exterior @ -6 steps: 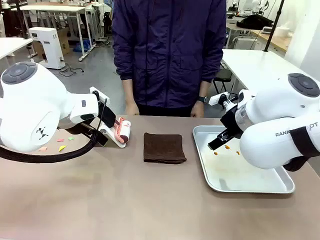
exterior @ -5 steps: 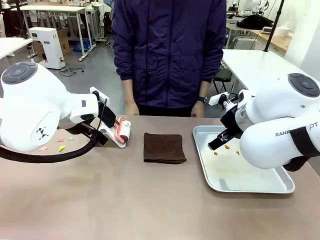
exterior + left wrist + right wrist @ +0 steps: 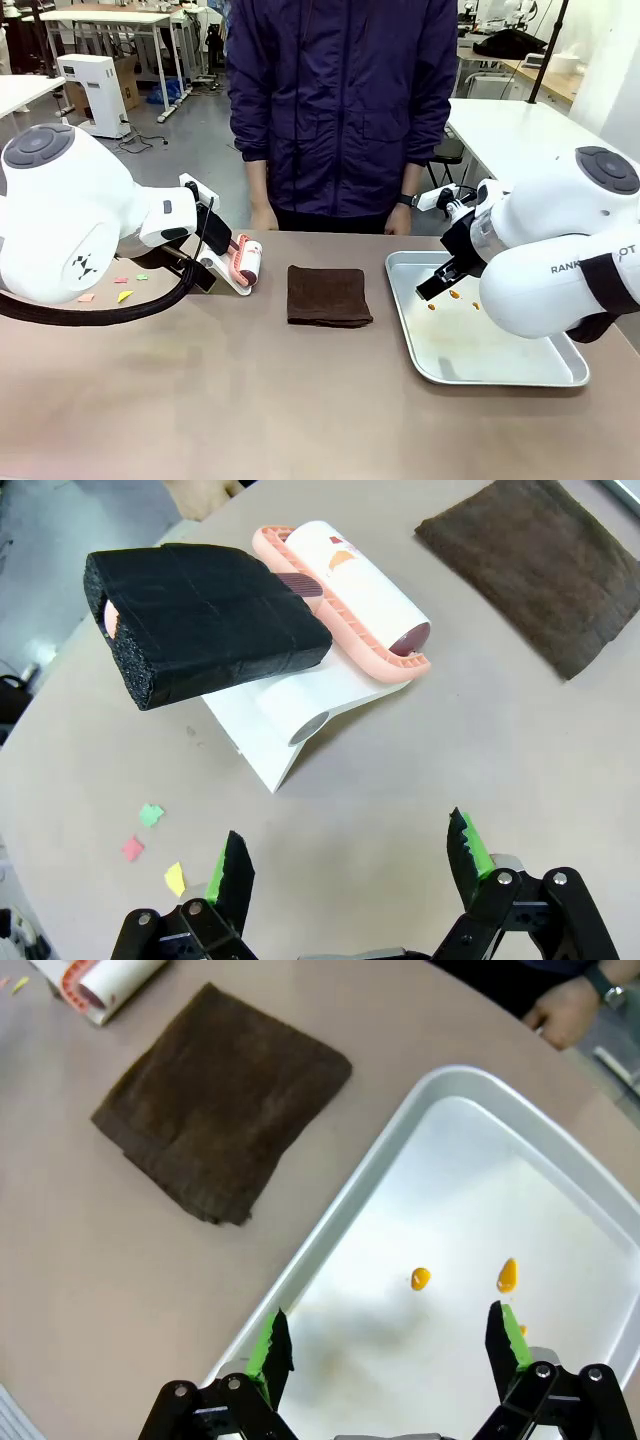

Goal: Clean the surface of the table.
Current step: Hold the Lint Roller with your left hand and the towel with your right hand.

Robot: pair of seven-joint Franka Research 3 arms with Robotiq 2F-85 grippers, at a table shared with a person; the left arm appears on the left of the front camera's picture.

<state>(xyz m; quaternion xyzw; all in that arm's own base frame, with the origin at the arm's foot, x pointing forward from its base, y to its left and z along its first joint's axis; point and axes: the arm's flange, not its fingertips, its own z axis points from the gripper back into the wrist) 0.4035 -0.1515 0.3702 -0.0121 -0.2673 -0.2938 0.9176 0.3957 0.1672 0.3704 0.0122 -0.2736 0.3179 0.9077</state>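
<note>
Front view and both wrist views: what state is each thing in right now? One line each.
Table: paper scraps lying on it, not yet cleared.
Silver tray: flat on the table, three orange bits inside.
Lint roller: resting on its white stand, not held.
Brown cloth: folded, flat on the table.
Left gripper: open, empty.
Right gripper: open, empty, over the silver tray.

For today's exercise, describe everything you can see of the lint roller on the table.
The lint roller has a white paper roll with small orange marks, held in a salmon-pink plastic frame. Its thick handle is wrapped in black foam. It rests tilted, handle raised, on a white wedge-shaped stand that sits on the tan table. The brown cloth lies apart from it.
</note>
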